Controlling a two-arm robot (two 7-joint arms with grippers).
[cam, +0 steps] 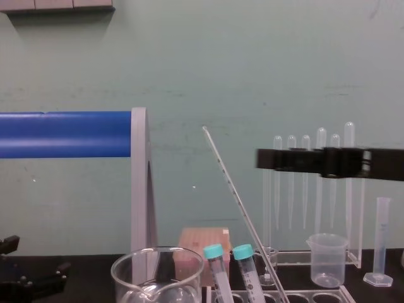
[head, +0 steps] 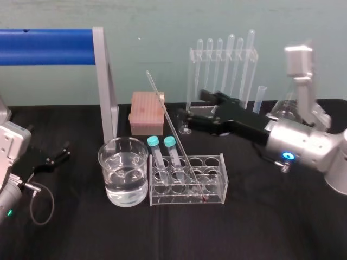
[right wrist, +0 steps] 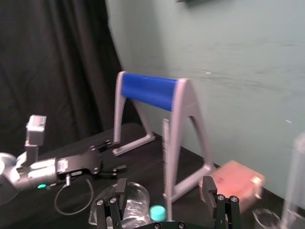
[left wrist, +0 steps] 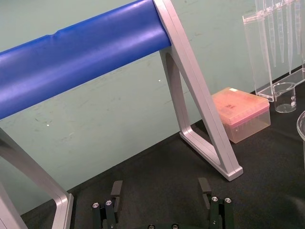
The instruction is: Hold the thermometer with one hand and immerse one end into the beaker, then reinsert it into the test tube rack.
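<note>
The thermometer (head: 165, 112) (cam: 238, 202) leans in the test tube rack (head: 221, 179), its top tilted back and to the left. Left of the rack stands the glass beaker (head: 123, 170) (cam: 158, 273), holding clear liquid. My right gripper (head: 190, 106) hovers open behind the rack, just right of the thermometer's upper part and not touching it. In the right wrist view, a pale upright rod that looks like the thermometer (right wrist: 166, 157) stands ahead of the gap between the fingers (right wrist: 208, 188). My left gripper (head: 57, 156) (left wrist: 160, 191) rests open at the table's left.
Two teal-capped tubes (head: 161, 154) stand in the rack's left holes. Behind it are a pink tip box (head: 146, 112), a pipette stand (head: 223, 67), a small plastic beaker (cam: 327, 257) and a slim cylinder (cam: 380, 240). A blue-barred frame (head: 105, 81) spans the back left.
</note>
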